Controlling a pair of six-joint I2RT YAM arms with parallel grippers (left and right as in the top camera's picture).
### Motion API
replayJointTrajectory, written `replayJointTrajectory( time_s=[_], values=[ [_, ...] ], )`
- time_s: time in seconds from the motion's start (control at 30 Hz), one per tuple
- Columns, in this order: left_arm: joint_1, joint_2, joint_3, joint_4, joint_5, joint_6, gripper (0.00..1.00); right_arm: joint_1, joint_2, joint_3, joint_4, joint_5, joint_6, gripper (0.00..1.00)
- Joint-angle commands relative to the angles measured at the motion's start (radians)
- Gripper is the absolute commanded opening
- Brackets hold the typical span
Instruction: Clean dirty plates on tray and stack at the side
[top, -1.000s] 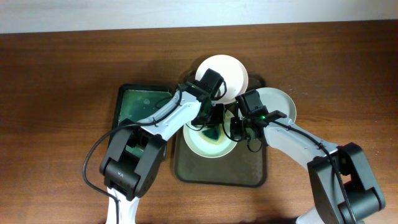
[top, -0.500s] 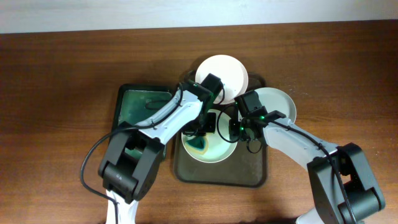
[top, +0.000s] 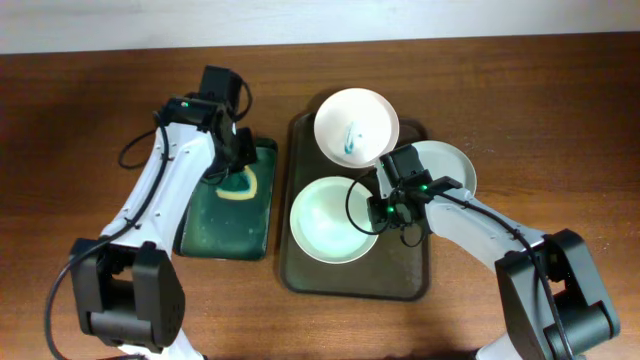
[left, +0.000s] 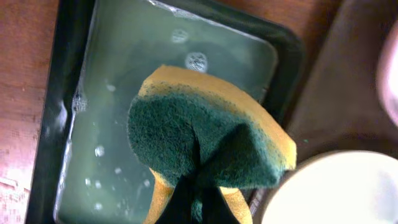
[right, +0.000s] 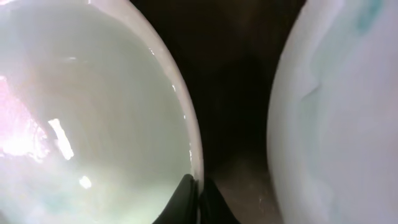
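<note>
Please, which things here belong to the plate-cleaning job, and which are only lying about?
For the job: sponge, in the left pincer; green water tray; brown tray; middle plate, rim gripped by the right pincer; stained plate; side plate.
Not for the job: only the wooden table; no stray item shows.

In the left wrist view the sponge (left: 208, 146) covers nearly all of the left end effector (left: 191, 202). Only a dark wedge shows at the bottom edge. The basin (left: 74, 93) runs off the bottom, and the near plate (left: 336, 186) is cut by the lower right corner. A pale blur at the right edge cannot be named.

In the right wrist view only the tips of the right end effector (right: 198, 198) show, pinched on the near plate's rim. A second plate (right: 336, 112) is blurred and cut off. From overhead, the right arm hides part of the side plate (top: 450, 160).
</note>
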Motion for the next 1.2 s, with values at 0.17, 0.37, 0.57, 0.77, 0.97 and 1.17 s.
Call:
replayJointTrajectory(
  time_s=[0.17,0.37,0.57,0.77,0.97,1.17],
  values=[
    [-0.003,-0.003,-0.159,0.079,-0.075,0.038,0.21,0.006,-0.012,0.109,-0.177,0.016,-0.025,0.04],
    [-0.003,-0.158,-0.148,0.060,-0.049,0.038,0.45,0.008,-0.077,0.259,-0.342,0.082,-0.024,0.04],
    [-0.003,-0.246,-0.148,0.038,-0.049,0.038,0.90,0.093,-0.210,0.301,-0.395,0.377,-0.015,0.04],
    [-0.003,-0.245,-0.148,0.031,-0.049,0.038,0.99,0.210,-0.249,0.301,-0.433,0.659,-0.006,0.04],
    [-0.003,-0.245,-0.148,0.031,-0.049,0.038,0.99,0.350,-0.249,0.302,-0.465,0.853,0.040,0.04],
    [-0.003,-0.245,-0.148,0.031,-0.049,0.038,1.00,0.509,-0.249,0.302,-0.465,1.062,0.039,0.04]
  ],
)
